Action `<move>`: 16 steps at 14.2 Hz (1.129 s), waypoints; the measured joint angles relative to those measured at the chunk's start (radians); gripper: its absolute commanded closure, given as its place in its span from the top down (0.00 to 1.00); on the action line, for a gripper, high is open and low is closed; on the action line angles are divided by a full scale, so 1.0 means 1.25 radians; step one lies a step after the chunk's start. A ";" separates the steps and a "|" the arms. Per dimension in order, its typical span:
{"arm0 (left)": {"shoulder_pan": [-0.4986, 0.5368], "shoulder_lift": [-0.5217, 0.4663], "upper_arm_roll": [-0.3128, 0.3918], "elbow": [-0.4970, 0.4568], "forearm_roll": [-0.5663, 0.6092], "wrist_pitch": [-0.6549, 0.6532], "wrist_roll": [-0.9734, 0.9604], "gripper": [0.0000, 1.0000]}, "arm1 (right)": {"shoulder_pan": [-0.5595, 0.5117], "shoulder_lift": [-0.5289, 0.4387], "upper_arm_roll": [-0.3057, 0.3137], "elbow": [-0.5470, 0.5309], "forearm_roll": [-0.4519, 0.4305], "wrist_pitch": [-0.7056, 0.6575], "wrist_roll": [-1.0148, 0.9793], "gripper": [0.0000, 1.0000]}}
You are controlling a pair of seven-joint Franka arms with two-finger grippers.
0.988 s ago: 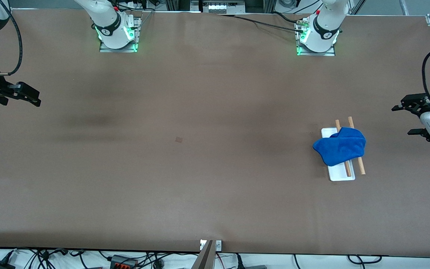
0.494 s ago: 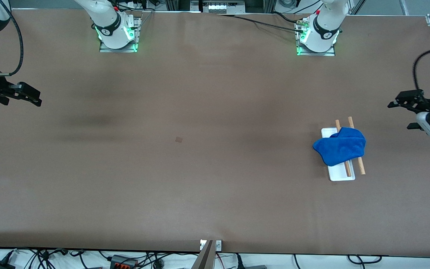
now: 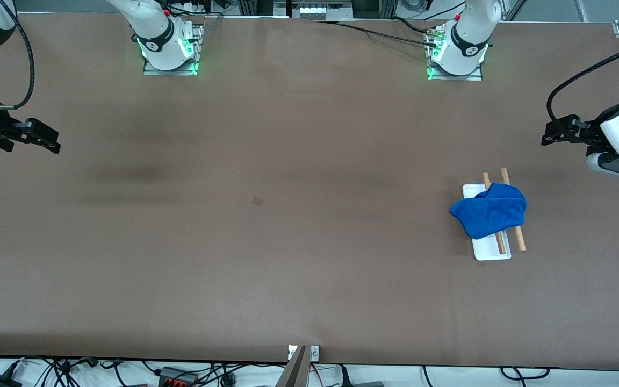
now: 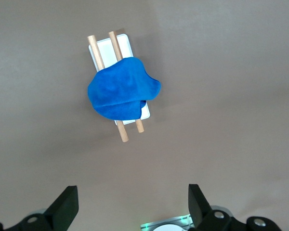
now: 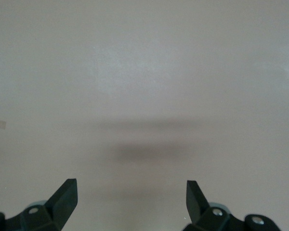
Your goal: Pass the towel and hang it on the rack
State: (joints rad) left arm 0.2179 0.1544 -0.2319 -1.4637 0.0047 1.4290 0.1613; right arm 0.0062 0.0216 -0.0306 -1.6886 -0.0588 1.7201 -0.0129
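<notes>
The towel (image 3: 489, 216) lies bunched over the rack (image 3: 492, 252), toward the left arm's end of the table (image 3: 309, 242) and nearer the front camera than either gripper's spot. It drapes across both wooden rods (image 3: 519, 239), touching them, and covers much of the white tray. The left gripper (image 3: 556, 134) hangs in the air over the table's edge at that same end, well apart from the towel, holding nothing. Its fingers (image 4: 62, 209) are spread wide in the left wrist view.

That wrist view looks down on the towel (image 4: 121, 94) and rack (image 4: 116, 45) and shows the rods' ends poking out on both sides of the cloth, with a fold line across the blue.

The towel is soft, lumpy, royal-blue; the rods are thin, round, light brown; the tray is flat and rectangular.

The right gripper (image 3: 38, 138) waits over the right arm's end of the table, fingers (image 5: 62, 197) spread and empty. Its wrist view shows only bare brown surface and a small square mark (image 5: 0, 124).
</notes>
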 measured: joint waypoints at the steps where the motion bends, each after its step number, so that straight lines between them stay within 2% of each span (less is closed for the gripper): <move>1: -0.019 -0.010 0.017 -0.014 0.000 0.005 -0.043 1.00 | 0.000 0.000 0.000 0.000 0.000 0.001 0.000 1.00; 3: -0.083 -0.027 0.079 -0.040 0.000 0.013 -0.138 1.00 | 0.000 0.000 0.000 0.000 0.000 0.002 0.000 1.00; 5: -0.109 -0.049 0.105 -0.068 0.000 0.028 -0.174 1.00 | 0.000 0.000 0.000 0.000 0.000 0.002 0.000 1.00; 9: -0.112 -0.087 0.114 -0.115 0.000 0.042 -0.182 1.00 | 0.000 0.000 0.000 0.000 0.000 0.001 0.000 1.00; 16: -0.112 -0.086 0.115 -0.126 0.000 0.048 -0.184 1.00 | 0.000 0.000 0.000 0.000 0.000 0.000 0.000 1.00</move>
State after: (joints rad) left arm 0.0773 0.0469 -0.0876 -1.6211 0.0047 1.4896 -0.0687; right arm 0.0063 0.0215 -0.0306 -1.6883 -0.0582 1.7202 -0.0129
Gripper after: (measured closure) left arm 0.000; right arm 0.000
